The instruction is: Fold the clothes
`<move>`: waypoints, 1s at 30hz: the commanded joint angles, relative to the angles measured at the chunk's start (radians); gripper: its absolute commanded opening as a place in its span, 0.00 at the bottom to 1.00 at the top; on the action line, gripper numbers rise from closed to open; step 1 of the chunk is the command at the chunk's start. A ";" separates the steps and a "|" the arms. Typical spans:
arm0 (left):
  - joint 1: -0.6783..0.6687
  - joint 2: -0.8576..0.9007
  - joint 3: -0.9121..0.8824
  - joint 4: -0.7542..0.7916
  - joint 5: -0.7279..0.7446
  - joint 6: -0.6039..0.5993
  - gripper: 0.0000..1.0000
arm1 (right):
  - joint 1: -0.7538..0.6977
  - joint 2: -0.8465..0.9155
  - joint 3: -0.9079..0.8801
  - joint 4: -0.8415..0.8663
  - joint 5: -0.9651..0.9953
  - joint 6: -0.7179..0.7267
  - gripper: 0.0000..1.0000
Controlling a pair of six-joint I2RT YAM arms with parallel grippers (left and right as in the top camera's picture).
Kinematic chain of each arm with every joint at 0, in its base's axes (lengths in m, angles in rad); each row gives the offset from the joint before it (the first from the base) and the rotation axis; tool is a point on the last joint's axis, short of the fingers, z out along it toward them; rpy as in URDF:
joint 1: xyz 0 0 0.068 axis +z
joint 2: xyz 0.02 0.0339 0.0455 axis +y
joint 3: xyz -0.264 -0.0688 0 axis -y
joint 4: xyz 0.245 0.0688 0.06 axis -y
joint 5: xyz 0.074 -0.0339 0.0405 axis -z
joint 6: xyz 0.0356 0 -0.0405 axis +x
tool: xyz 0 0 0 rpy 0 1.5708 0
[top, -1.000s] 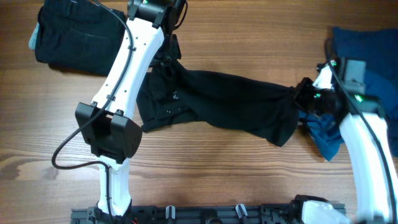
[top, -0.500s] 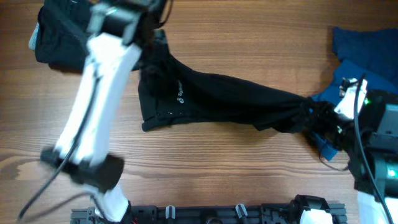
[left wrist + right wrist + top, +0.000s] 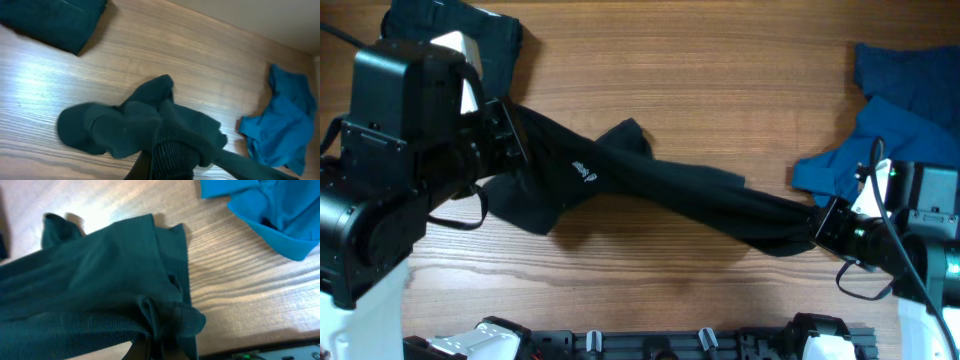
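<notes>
A black shirt (image 3: 660,190) with a small white chest mark (image 3: 583,171) hangs stretched between both arms, lifted off the wooden table. My left gripper (image 3: 508,150) is shut on its left end, where ribbed fabric (image 3: 172,150) bunches over the jaws. My right gripper (image 3: 820,228) is shut on the other end, the cloth (image 3: 160,315) gathered into a tight pinch. A loose fold (image 3: 115,127) droops to the table under the left wrist. A second black garment (image 3: 470,30) lies at the back left. Blue garments (image 3: 900,110) lie crumpled at the right.
The wooden table (image 3: 720,60) shows bare wood at the back middle. The dark rail (image 3: 650,345) of the arm mounts runs along the front edge. The blue pile (image 3: 270,210) lies just beyond the right wrist, the folded black garment (image 3: 55,20) just beyond the left wrist.
The left arm has swung from the back centre to the left, dragging the shirt's end with it. The right gripper has pulled toward the front. The shirt now stretches longer and hangs diagonally.
</notes>
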 commanded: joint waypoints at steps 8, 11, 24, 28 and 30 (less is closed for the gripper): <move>0.000 0.036 -0.269 0.005 0.119 -0.007 0.04 | -0.004 0.104 -0.066 0.060 -0.009 -0.053 0.04; 0.000 0.045 -0.423 0.016 0.122 -0.037 0.04 | -0.004 0.144 -0.066 0.068 -0.018 -0.055 0.04; 0.000 0.050 -0.888 0.266 0.157 -0.075 0.04 | -0.004 0.311 -0.067 0.080 -0.018 -0.128 0.08; 0.000 0.052 -0.938 0.295 0.164 -0.075 0.04 | -0.004 0.356 -0.084 0.136 -0.118 -0.121 0.11; 0.000 0.052 -0.958 0.315 0.164 -0.075 0.04 | -0.004 0.375 -0.106 0.174 -0.153 -0.118 0.13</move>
